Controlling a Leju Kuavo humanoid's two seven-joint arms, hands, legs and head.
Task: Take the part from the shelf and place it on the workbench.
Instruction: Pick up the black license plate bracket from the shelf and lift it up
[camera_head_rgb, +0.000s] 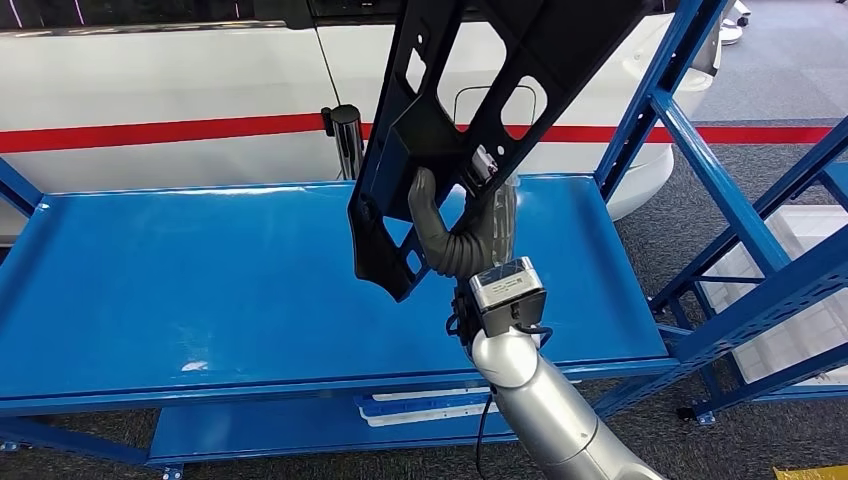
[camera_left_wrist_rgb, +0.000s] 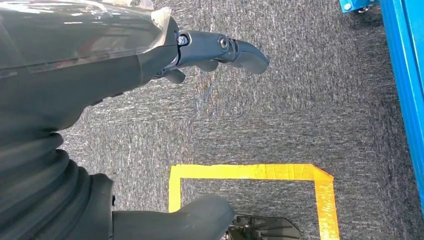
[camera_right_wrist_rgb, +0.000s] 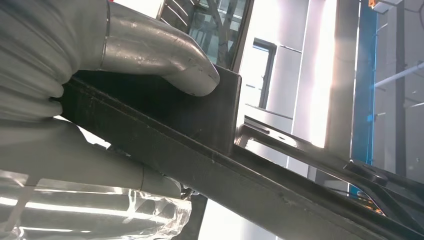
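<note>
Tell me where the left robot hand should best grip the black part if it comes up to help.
Probably the lower end of the black part, approached from the left: the right robot hand already grips beside the central cut-out, and the long panel hangs tilted over the workbench.

Right arm (camera_head_rgb: 545, 400) silver, rises from lower right, forearm angled up and left. Right hand (camera_head_rgb: 462, 228) raised above wrist, thumb (camera_right_wrist_rgb: 170, 62) pressed flat on black part (camera_head_rgb: 470, 110), fingers wrapped behind it, gripping. Left hand (camera_left_wrist_rgb: 75, 100) hangs toward floor, holds nothing; dark fingers (camera_left_wrist_rgb: 225, 50) extended, apart from thumb (camera_left_wrist_rgb: 190, 217).
</note>
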